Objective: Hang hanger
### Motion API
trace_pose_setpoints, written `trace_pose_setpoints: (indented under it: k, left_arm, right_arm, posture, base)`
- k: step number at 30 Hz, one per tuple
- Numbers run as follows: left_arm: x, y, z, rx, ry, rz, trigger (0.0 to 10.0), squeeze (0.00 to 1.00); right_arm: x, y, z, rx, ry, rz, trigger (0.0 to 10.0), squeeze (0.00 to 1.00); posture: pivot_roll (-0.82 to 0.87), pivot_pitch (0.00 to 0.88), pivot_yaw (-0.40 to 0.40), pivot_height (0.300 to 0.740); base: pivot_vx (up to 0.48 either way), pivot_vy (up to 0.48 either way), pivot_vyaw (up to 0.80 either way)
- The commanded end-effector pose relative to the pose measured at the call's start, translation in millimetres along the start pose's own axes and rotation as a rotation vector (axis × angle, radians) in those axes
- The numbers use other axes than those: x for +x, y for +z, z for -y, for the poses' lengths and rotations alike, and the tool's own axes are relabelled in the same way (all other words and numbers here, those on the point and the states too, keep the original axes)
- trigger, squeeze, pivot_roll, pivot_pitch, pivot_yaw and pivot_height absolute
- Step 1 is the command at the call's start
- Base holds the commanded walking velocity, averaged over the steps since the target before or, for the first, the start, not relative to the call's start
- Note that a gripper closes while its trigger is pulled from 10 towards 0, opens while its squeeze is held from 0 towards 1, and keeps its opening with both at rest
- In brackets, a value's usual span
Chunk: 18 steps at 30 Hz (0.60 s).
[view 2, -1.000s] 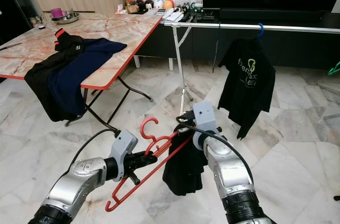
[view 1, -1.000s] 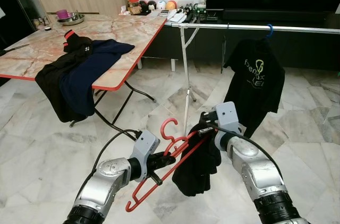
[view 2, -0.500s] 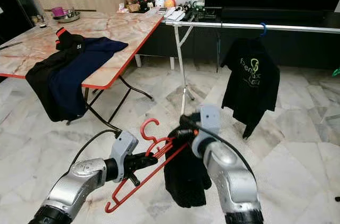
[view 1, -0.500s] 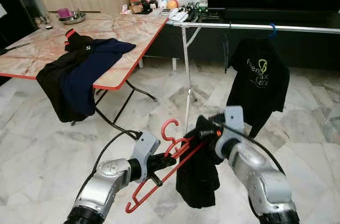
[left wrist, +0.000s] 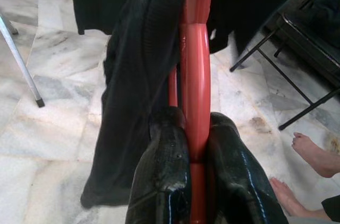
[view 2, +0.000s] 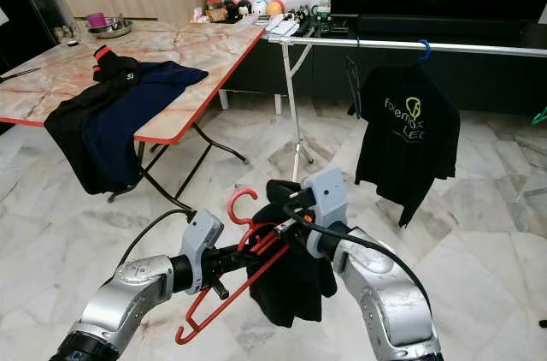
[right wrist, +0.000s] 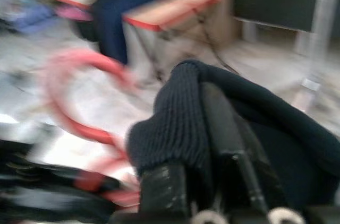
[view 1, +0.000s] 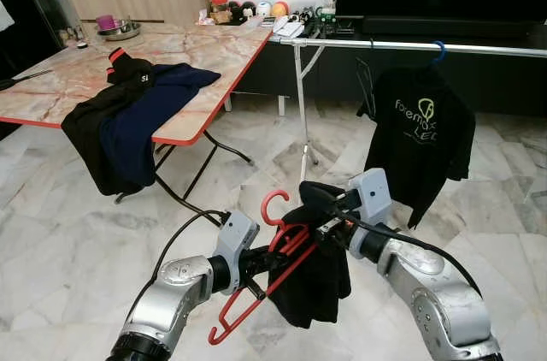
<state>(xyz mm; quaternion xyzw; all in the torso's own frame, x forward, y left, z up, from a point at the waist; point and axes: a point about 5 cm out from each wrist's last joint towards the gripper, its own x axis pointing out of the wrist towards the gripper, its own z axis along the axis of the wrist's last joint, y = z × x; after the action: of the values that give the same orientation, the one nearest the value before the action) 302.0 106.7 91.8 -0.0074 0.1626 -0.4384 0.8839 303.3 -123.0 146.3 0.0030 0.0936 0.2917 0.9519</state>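
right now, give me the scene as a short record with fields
left gripper: shut on red hanger, held low in front of the robot
right gripper: shut on dark garment, at the hanger's neck
garment state: drapes beside the hanger, not yet on it
clothes rail: ahead, black t-shirt hanging on it
table: front-left, dark clothes over its edge

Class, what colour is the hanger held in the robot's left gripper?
The hanger is red, clearest in the left wrist view, clamped by the left gripper.
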Motion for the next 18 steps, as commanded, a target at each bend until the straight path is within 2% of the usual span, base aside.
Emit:
trace_pose_setpoints:
  k: [1,4,6,10,13,14,18]
  left_arm:
    - [-3.5,5.4,-2.1,-0.002,0.013,0.024,10.0,0.0]
    - [-4.2,4.7,-2.8,-0.002,0.02,0.026,10.0,0.0]
    - [-4.6,4.9,-2.7,-0.005,0.021,0.028,10.0,0.0]
    - [-5.0,4.7,-2.7,-0.007,0.02,0.028,10.0,0.0]
    - [-5.3,4.8,-2.9,-0.01,0.018,0.028,10.0,0.0]
    - [-5.4,4.8,-2.9,-0.012,0.017,0.029,10.0,0.0]
    - [-5.2,4.7,-2.5,-0.013,0.013,0.03,10.0,0.0]
  right_arm:
    - [-1.8,-2.0,3.4,0.011,-0.013,0.006,10.0,0.0]
    - [-4.7,-9.3,6.5,0.022,-0.022,-0.02,10.0,0.0]
    - [-6.6,-19.5,14.1,0.044,-0.076,-0.048,10.0,0.0]
    - [-7.5,-18.0,12.1,0.065,-0.052,-0.017,10.0,0.0]
    - [-9.4,0.0,-10.7,0.045,0.13,0.088,10.0,0.0]
    - [-12.2,7.4,-22.9,0.026,0.228,0.131,10.0,0.0]
    - [-15.8,9.4,-34.9,-0.017,0.319,0.142,10.0,0.0]
  posture:
    - [0.06,0.053,0.039,0.74]
    - [0.06,0.054,0.038,0.74]
    - [0.06,0.059,0.038,0.74]
    - [0.06,0.061,0.04,0.74]
    - [0.06,0.063,0.042,0.74]
    - [0.06,0.063,0.042,0.74]
    - [0.06,0.062,0.042,0.74]
  base:
    - [0.0,0.0,0.0]
    - [0.0,0.0,0.0]
    - [0.0,0.0,0.0]
    - [0.0,0.0,0.0]
    - [0.0,0.0,0.0]
    - [0.0,0.0,0.0]
    - [0.0,0.0,0.0]
